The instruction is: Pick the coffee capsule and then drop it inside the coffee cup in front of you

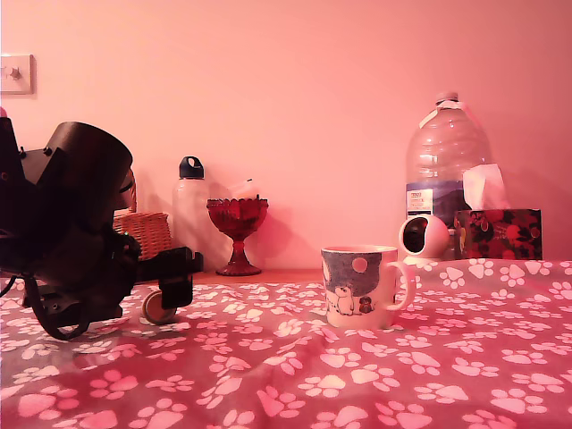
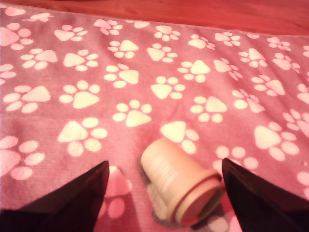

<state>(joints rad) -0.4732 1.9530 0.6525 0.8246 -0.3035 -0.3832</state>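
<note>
I have the jaws wide either side of the coffee capsule (image 2: 181, 181) lying tipped over; light, rigid, likely to roll, so I'd grip its ribbed body.

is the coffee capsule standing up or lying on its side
On its side: the coffee capsule lies on the paw-print cloth between the open gripper.

Plain pink-lit wall (image 1: 313, 98) (switch plate (image 1: 16, 74) mounted) behind a paw-print tablecloth (image 1: 295, 375).

Capsule (image 2: 181, 181) on tablecloth (image 1: 295, 375) between tool (image 2: 164, 203) fingers, cup (image 1: 362, 286) toward exterior view's right.
</note>
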